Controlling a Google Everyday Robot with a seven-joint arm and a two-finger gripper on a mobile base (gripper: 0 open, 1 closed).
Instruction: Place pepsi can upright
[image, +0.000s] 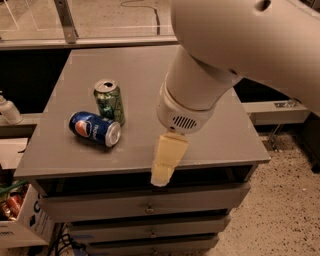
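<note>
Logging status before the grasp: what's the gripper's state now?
Gripper: above the front edge of the table, right of the lying pepsi can, not touching it; open or closed cannot be told.

The arm (250, 45) is a bulky, smooth white shell; its rounded wrist housing (197, 90) bears a small slotted vent grille (184, 122). Beneath it, at the front edge of the table (70, 161), the gripper (164, 167) looks pale cream, perhaps rubbery.
</note>
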